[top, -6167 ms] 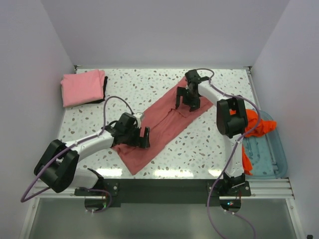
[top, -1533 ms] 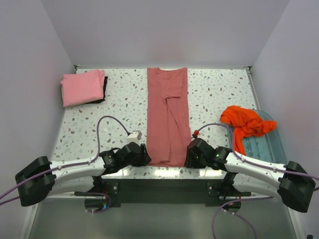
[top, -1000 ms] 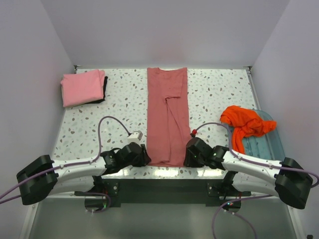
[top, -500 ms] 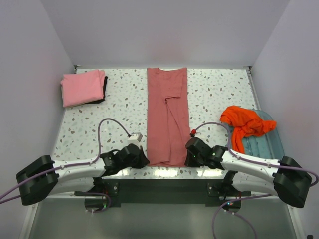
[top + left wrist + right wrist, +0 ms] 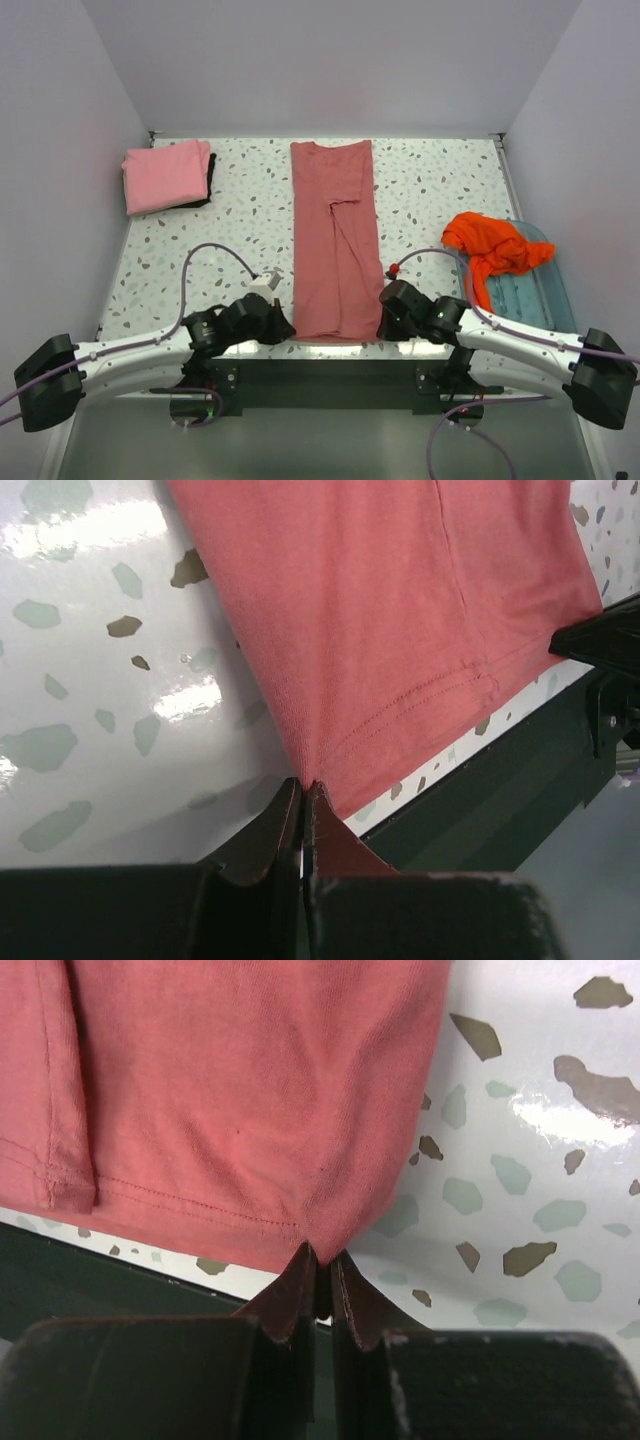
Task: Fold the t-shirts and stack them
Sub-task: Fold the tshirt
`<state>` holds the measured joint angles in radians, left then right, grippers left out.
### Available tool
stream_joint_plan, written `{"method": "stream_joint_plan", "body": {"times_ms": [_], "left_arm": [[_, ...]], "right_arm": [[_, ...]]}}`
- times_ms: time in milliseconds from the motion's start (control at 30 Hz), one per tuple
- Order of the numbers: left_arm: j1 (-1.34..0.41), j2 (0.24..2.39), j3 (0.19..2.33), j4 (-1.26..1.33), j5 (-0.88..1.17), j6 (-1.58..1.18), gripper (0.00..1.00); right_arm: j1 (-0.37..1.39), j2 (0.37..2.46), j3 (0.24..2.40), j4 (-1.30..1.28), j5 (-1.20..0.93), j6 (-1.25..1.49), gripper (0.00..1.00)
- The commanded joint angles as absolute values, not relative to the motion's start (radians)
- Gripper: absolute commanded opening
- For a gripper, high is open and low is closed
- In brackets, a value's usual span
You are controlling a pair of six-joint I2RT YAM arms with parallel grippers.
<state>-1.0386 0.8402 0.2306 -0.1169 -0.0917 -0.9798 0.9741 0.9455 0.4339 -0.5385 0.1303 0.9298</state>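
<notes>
A dusty rose-red t-shirt [image 5: 335, 235] lies in a long folded strip down the middle of the table, its hem at the near edge. My left gripper [image 5: 283, 327] is shut on the hem's left corner; the left wrist view shows the cloth [image 5: 400, 610] pinched between the jaws [image 5: 303, 788]. My right gripper [image 5: 384, 322] is shut on the hem's right corner, where cloth [image 5: 250, 1090] puckers into the jaws [image 5: 322, 1258]. A lighter pink t-shirt [image 5: 166, 175] sits folded at the far left. A bright orange t-shirt [image 5: 495, 248] lies crumpled at the right.
A pale blue see-through tray [image 5: 535, 305] stands at the right edge, partly under the orange shirt. The table's near edge and a black rail [image 5: 330, 375] run just below both grippers. White walls close in the left, right and back.
Both grippers have closed onto the rose-red shirt's near hem corners. The strip has shifted slightly left and its near end has been drawn toward the table's edge.
</notes>
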Motion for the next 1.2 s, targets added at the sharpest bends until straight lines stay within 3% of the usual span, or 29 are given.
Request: {"method": "stream_joint_plan", "body": {"times_ms": [0, 333, 600, 933, 1167], "left_arm": [[-1.060, 0.812, 0.215, -0.160, -0.045, -0.953, 0.00], [-1.209, 0.758, 0.215, -0.183, -0.097, -1.041, 0.00], [-1.319, 0.764, 0.271, -0.250, -0.222, -1.124, 0.00], [-1.289, 0.794, 0.436, -0.301, -0.428, -1.053, 0.00], [-1.109, 0.891, 0.454, -0.173, -0.318, -0.916, 0.00]], "right_arm": [[1.005, 0.916, 0.454, -0.630, 0.130, 0.930, 0.00], [1.216, 0.913, 0.439, -0.667, 0.170, 1.090, 0.00], [1.405, 0.986, 0.551, -0.735, 0.290, 1.200, 0.00], [1.387, 0.903, 0.692, -0.888, 0.575, 1.178, 0.00], [1.109, 0.980, 0.713, -0.701, 0.488, 0.915, 0.00]]}}
